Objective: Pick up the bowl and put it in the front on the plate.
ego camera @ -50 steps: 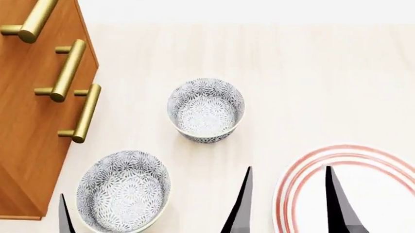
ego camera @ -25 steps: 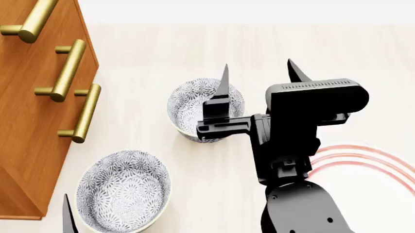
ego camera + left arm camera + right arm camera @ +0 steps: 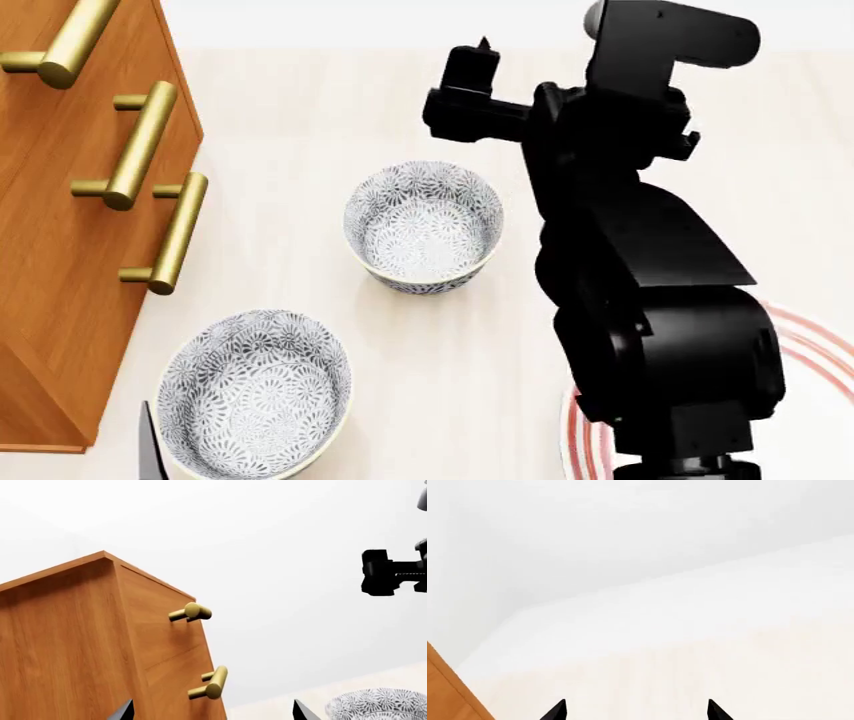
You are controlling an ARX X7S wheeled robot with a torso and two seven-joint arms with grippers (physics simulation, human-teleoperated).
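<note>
The small deep white bowl with grey-blue flowers [image 3: 424, 227] sits in the middle of the pale wood counter [image 3: 334, 120], well away from its edges. It is empty and nothing touches it. A second bowl just like it [image 3: 254, 392] sits closer to the near edge, beside the brown wooden cabinet with gold handles [image 3: 67, 250].

The right end effector [image 3: 534, 65] is up high, out past the middle bowl toward the far edge. So the bowl lies below it and back toward the robot. In the right wrist view its two black tips stand wide apart with nothing between them.

The left end effector [image 3: 210, 711] is low by the near edge, tips wide apart too, holding nothing. It is closest to the near bowl.

The wide flat white plate with red-pink rings [image 3: 577, 420] lies at the near right, mostly hidden under the right arm.
</note>
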